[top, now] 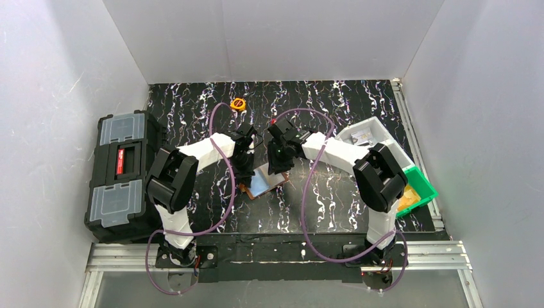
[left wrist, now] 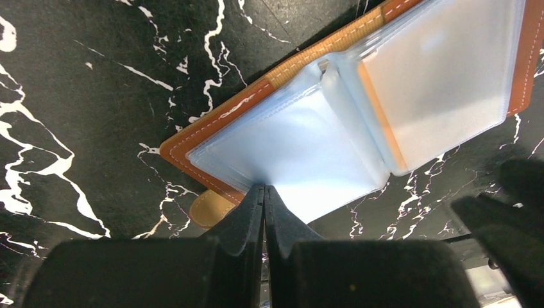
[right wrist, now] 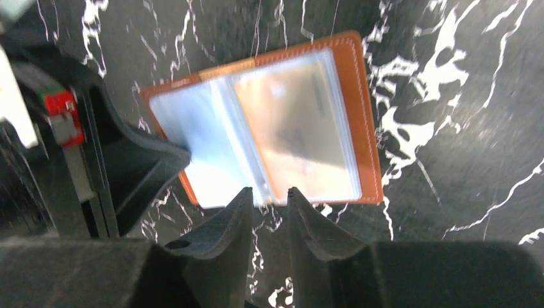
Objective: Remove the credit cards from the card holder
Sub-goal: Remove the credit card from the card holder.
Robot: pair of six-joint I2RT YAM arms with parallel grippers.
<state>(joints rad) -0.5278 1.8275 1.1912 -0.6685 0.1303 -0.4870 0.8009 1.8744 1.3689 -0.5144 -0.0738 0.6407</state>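
Left wrist view: the slick, limp pocket [left wrist: 295, 147] of the card holder [left wrist: 215, 125] is pinched at 6 o'clock by the left hand [left wrist: 264, 189] — the right hand [right wrist: 269, 192] is seen slightly spread; the stiff credit cards [right wrist: 301, 128] are best taken edgewise.

bright, soft focus; card holder [right wrist: 269, 122] glares

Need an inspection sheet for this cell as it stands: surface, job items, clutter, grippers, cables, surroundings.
Surface: black marbled table top, nothing spilled seen.
Job's things: card holder lies open on the table; orange-tan card not yet out of its clear pocket.
Clutter: black toolbox at left; small orange round object at the far side; white bin and green bin at right.
Grippers: left gripper shut on the holder's pale pocket edge; right gripper has its fingers apart at the holder's far edge.
Cables: purple cables loop beside both arms, none across the holder.
Surroundings: white walls on three sides.
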